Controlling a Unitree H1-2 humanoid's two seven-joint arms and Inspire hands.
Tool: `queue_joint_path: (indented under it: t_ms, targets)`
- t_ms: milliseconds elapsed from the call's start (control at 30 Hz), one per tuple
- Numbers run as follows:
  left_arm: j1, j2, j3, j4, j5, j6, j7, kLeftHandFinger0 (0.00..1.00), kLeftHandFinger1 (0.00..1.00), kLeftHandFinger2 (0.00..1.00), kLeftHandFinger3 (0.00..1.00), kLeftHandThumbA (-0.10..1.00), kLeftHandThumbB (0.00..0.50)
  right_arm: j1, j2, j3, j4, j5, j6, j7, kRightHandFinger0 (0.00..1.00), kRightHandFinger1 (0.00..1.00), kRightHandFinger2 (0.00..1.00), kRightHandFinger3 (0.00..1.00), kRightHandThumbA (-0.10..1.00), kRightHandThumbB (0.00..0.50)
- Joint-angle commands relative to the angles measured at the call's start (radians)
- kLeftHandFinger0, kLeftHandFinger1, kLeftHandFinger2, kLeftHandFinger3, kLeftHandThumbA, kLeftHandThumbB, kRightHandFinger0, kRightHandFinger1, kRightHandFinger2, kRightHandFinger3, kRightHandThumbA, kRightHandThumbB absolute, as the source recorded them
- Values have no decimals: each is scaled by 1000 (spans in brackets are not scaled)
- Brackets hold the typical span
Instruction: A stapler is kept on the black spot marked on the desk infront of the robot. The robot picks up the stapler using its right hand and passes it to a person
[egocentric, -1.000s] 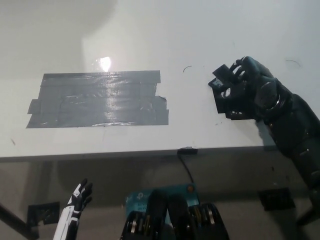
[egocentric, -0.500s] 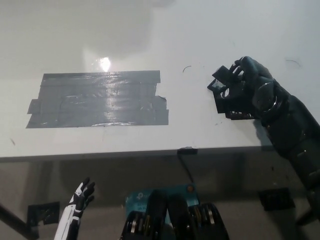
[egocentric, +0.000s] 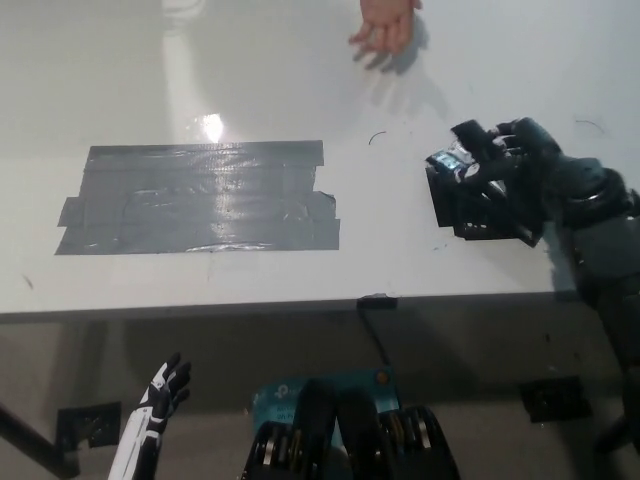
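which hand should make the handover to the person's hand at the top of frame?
Right. The right hand is over the desk, closed on the stapler, with the person's hand just beyond it. The left hand hangs open below the desk edge.

Stapler (egocentric: 452, 160) in right robot hand (egocentric: 505, 185)

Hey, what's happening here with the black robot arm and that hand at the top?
The robot's black right hand is closed around a dark stapler over the right part of the white desk, right above a small black mark on the surface. A person's hand reaches in open at the far edge, apparently waiting to receive it. A large patch of grey tape lies untouched on the desk. The white left hand hangs idle below the desk edge, fingers apart.
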Motion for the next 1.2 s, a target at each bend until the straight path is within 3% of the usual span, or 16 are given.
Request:
queue_joint_path:
  t_ms: [0,200,267,333,367,500,700,733,967,1033,1133,1167]
  targets:
    - [-12,9,3,-24,-6,-15,-2,1000,1000,1000,1000,1000,500,-151,-42,-154,-56,261,201,203,0,0,8,42,861,20]
    - [-14,9,3,-28,-3,-7,-3,1000,1000,1000,1000,1000,500,-226,-67,-208,6,341,201,326,0,0,0,0,907,4]
    - [-14,10,2,-34,2,-2,-1,1000,1000,1000,1000,1000,500,-245,-72,-216,22,366,201,369,0,0,0,0,915,15]
    - [-16,10,2,-25,2,-13,-1,1000,1000,1000,1000,1000,500,-265,-66,-236,45,404,201,378,0,0,0,0,874,60]
    - [-15,12,2,-24,3,-15,-2,1000,1000,1000,1000,1000,500,-265,-61,-223,19,409,201,393,0,0,0,0,911,69]
    - [-20,12,2,-23,2,-15,-2,1000,1000,1000,1000,1000,500,-256,-44,-195,-71,445,201,404,0,0,0,0,970,46]
    - [-22,10,3,-21,7,-14,1,1000,1000,1000,1000,1000,500,-231,-11,-95,-291,519,201,340,0,0,0,0,945,25]
    - [-22,10,3,-22,6,-12,1,1000,1000,1000,1000,1000,500,-236,-5,-77,-306,531,201,323,0,0,0,0,946,41]
    - [-21,13,0,-30,21,-8,2,1000,1000,1000,1000,1000,500,-292,32,-2,-284,586,201,161,0,0,0,0,883,34]
    - [-22,13,-1,-29,21,-10,1,1000,1000,1000,1000,1000,500,-313,52,6,-267,535,201,111,0,0,0,1,820,47]
    - [-22,14,-1,-33,22,-6,0,1000,1000,1000,1000,1000,500,-336,70,15,-237,499,201,64,0,0,34,95,804,57]
    - [-23,14,-1,-33,24,-6,0,1000,1000,1000,1000,1000,500,-361,80,29,-193,447,201,54,0,0,9,42,834,63]
